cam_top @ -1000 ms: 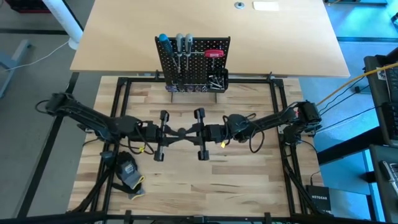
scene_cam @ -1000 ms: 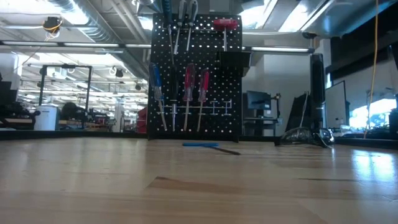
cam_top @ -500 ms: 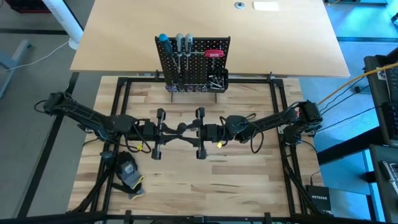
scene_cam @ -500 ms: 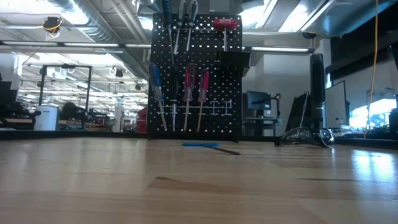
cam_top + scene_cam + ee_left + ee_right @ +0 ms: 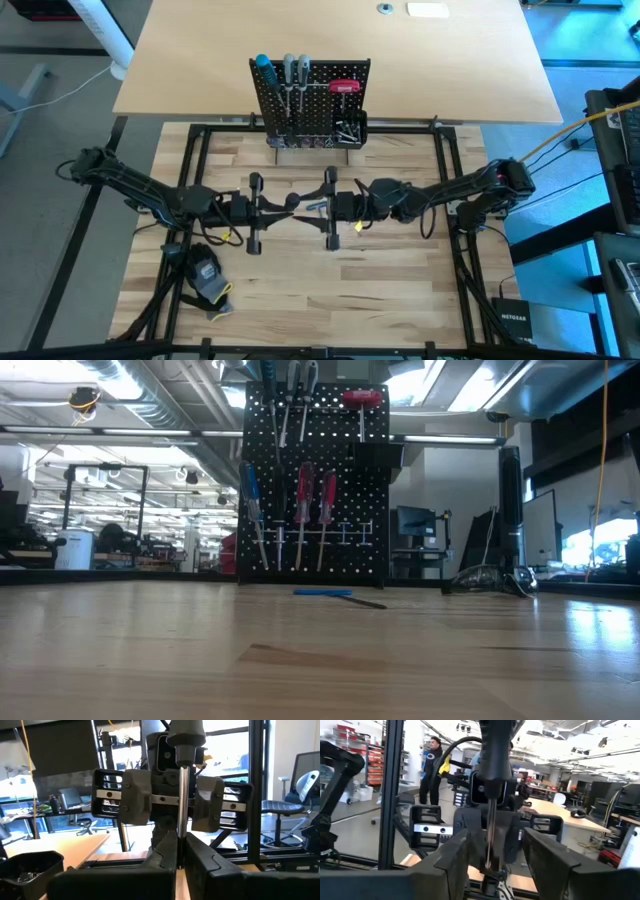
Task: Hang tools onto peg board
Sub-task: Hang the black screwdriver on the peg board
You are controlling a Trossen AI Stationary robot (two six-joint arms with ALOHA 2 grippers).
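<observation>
I am working over a pale butcher-block tabletop [image 5: 300, 290] framed by black rails, with a smooth tan tabletop [image 5: 200, 40] lying beyond it. Past the tabletops the low view is showing an open workshop with ceiling lights, ducts, shelving and monitors, and in my right wrist view a person [image 5: 431, 770] in dark clothes is standing far off.

At the near left corner a black-and-yellow glove [image 5: 207, 278] is lying on the wood, close beside my left arm. My left end effector [image 5: 287, 204] is reaching toward the middle of the tabletop, its fingers [image 5: 165, 852] pinched closed on the metal shaft of a screwdriver [image 5: 183, 795], whose shaft is running up from between my fingers in the left wrist view. My right end effector [image 5: 312, 206] is facing it from the other side, just beside it, fingers [image 5: 452, 857] standing apart on either side of the same shaft without clamping it.

Behind both, at the far edge of the butcher block, the peg board [image 5: 310, 100] is standing upright. Screwdrivers with blue [image 5: 252, 495] and red handles [image 5: 304, 495] are hanging on its face, a red T-shaped key [image 5: 362, 400] is hanging near its top, and a small black bin [image 5: 349, 128] is sitting at its right side. A blue tool [image 5: 322, 592] is lying flat on the tabletop in front of the board.
</observation>
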